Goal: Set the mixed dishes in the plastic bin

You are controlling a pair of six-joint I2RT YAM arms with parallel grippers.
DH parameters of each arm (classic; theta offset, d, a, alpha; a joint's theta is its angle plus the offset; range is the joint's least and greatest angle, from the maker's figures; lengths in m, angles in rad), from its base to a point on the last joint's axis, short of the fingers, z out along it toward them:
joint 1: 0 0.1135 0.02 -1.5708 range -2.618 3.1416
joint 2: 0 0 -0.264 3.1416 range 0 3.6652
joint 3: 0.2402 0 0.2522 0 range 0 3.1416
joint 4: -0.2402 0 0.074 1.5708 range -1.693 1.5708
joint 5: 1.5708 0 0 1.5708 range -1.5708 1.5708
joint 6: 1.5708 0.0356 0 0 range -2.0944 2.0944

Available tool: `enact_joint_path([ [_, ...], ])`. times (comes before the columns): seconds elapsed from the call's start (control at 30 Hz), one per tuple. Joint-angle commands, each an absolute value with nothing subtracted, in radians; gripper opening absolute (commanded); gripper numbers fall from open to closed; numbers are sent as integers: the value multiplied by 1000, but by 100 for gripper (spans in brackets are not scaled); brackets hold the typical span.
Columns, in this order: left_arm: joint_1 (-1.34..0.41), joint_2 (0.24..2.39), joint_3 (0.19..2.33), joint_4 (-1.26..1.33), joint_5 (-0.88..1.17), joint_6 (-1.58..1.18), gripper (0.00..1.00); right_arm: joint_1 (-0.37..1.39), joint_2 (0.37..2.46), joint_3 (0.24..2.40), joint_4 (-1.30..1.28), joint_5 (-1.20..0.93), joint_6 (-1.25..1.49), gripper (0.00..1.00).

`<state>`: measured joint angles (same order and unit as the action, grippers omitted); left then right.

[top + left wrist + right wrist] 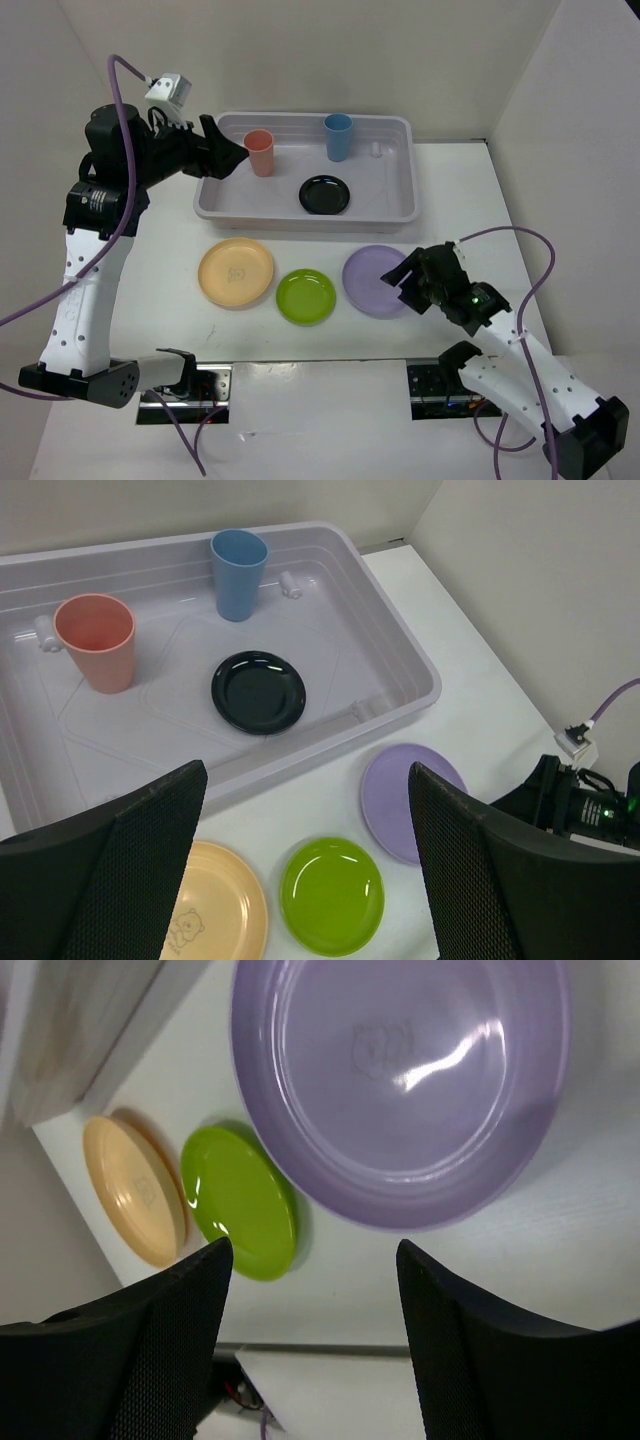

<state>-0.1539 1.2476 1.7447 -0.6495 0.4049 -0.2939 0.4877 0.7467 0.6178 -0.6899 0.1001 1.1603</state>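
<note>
lilac plastic fills much of the top of the view from our right gripper (310,1260). the round lilac plastic plate (400,1080) lies flat on the white table (450,190), and our two black fingers stand apart at its near rim with nothing between them. whether a finger already touches the rim, we cannot tell. we judge that the gripper is held low and tilted so that one finger can go under the raised rim and the other over it, because a flat plate offers no other place to take it.

just beside the lilac plate lies the round lime green plate (306,296), and after it the round pale orange plate (236,271). the three make a row on the table in front of the bin, all right side up.

our left gripper (228,155) hangs wide open and empty over the left end of the large pale grey-lavender plastic bin (300,218). we think this place keeps it out of the way of the right arm.

inside the bin, the coral-red plastic cup (260,152) stands upright near the left end, close to the left gripper. the blue plastic cup (338,136) stands upright by the far wall. the small glossy black plate (325,194) lies flat on the floor of the bin, nearer the front wall. so, as we judge, three dishes are in and three plates are not yet in.
</note>
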Motion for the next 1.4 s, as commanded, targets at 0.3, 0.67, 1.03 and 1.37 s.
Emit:
enact_joint_path([
  [0.3, -158, 1232, 1732, -589, 443, -305, 88, 581, 718, 448, -686, 71, 1350, 73],
  [0.67, -158, 1232, 1732, -589, 443, -305, 88, 604, 880, 411, -542, 150, 1388, 70],
  [1.03, -158, 1232, 1723, -589, 433, -305, 88, 652, 1195, 555, -492, 244, 1394, 45],
  [1.37, -167, 1223, 1723, -589, 422, -295, 88, 696, 1187, 577, -555, 267, 1442, 13],
])
